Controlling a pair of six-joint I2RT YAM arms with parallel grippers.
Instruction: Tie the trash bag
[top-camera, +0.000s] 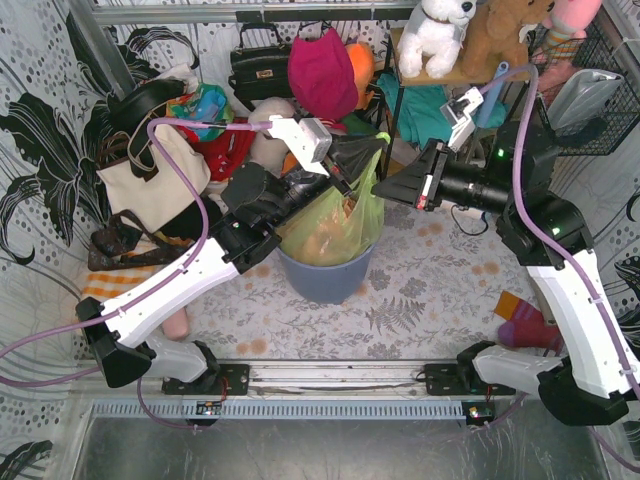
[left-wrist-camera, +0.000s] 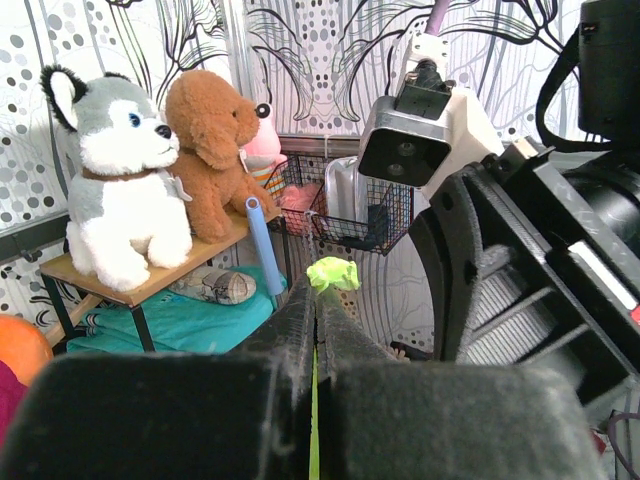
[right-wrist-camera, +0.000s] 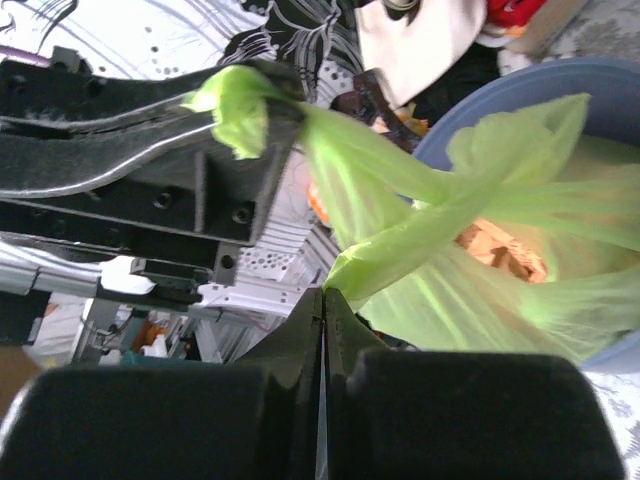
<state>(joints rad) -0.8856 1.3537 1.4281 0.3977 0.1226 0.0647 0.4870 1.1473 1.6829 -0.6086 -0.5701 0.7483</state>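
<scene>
**Two pincers pinch the flaps of a green trash bag standing in a bin**

A thin, see-through light-green trash bag sits inside a round blue-grey bin in the middle of the cloth-covered worktop. Crumpled tan paper shows through the film.

The left pincer is closed on one flap of the bag's mouth. A small tuft of green plastic pokes out past its fingertips, above the bin.

The right pincer is also closed. A twisted strand of the bag runs right to its tips and appears to be pinched there. The two pincers face each other, just above the bag's open mouth.

The bag looks very light and limp. Its film is likely slick and easy to tear, so it may slide out of a grip under a hard pull. The gathered flaps at the mouth look like the best places to hold. Bunched plastic gives more to pinch than a single layer.
</scene>
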